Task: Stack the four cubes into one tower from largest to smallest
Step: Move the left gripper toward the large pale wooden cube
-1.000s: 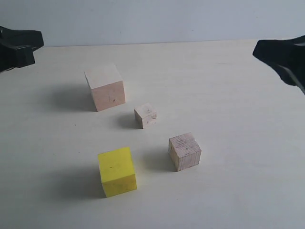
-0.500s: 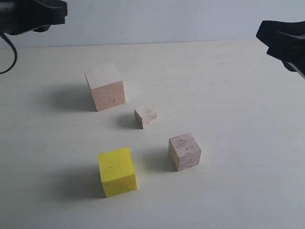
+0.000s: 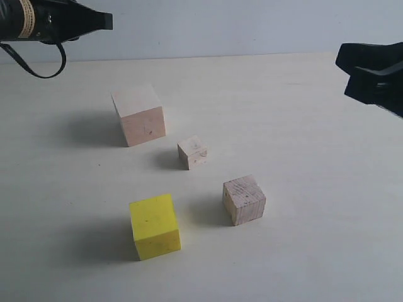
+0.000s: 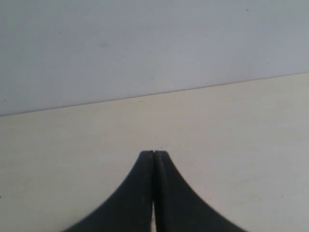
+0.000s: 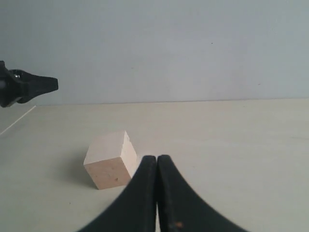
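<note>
Four cubes stand apart on the pale table [image 3: 302, 163]. The largest, pale pinkish wood [image 3: 139, 115], is at the back left and shows in the right wrist view [image 5: 111, 159]. The smallest pale cube [image 3: 192, 152] sits near the middle. A medium grainy cube [image 3: 244, 199] is to the front right, and a bright yellow cube [image 3: 155, 226] at the front. My left gripper [image 3: 104, 22] hovers high at the far left, shut and empty [image 4: 153, 153]. My right gripper [image 3: 345, 69] hangs at the right edge, shut and empty [image 5: 157, 158]. No tower stands.
A plain pale wall [image 3: 220, 25] runs behind the table's far edge. The left arm [image 5: 24, 87] shows in the right wrist view, above the table's far side.
The left arm has swung in toward the middle at the top left. The right arm shifted slightly at the right edge. The cubes have not moved.
</note>
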Robot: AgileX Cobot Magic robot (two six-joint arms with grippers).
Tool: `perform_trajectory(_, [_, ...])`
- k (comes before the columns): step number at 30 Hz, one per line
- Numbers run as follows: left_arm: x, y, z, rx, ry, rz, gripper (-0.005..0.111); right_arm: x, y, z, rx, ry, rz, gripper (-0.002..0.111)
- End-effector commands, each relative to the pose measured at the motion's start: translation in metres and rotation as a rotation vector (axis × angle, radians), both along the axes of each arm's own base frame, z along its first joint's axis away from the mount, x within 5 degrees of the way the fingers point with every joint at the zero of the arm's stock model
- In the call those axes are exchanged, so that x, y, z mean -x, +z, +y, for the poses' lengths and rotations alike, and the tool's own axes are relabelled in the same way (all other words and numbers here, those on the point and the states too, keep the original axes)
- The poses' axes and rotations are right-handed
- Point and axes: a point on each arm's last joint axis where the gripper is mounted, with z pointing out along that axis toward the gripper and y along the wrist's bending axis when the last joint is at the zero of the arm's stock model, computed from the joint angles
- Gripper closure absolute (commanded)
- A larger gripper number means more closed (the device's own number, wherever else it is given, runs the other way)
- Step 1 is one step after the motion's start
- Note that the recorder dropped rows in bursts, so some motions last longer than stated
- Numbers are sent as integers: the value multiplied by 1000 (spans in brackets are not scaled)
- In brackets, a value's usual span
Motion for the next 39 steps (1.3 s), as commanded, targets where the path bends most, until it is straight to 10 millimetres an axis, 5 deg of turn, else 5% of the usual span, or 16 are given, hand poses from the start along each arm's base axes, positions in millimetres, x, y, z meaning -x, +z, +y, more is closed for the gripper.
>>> perform_trajectory(1, [-15, -8, -4, 38, 7, 20, 106, 0, -1, 1, 30, 11, 16, 108])
perform_trajectory(6, [-17, -21, -24, 152, -196, 46, 107, 1, -5, 0, 51, 14, 56, 108])
perform_trajectory(14, [11, -10, -56, 143, -776, -32, 107, 4, -12, 0, 76, 16, 129, 108])
perform_trajectory(18, [17, -6, -58, 59, -895, -121, 107, 4, -11, 0, 69, 15, 132, 108])
perform_trajectory(23, [12, -1, -52, -296, -952, -361, 107, 4, -11, 0, 69, 15, 132, 108])
perform_trajectory(31, [-12, 6, -30, -1008, -801, -536, 107, 4, -11, 0, 69, 15, 132, 108])
perform_trajectory(34, [-25, 16, -18, -895, -536, -397, 107, 4, -11, 0, 69, 15, 132, 108])
perform_trajectory(39, [-42, 34, 8, -324, 18, -65, 107, 4, -11, 0, 66, 14, 127, 108])
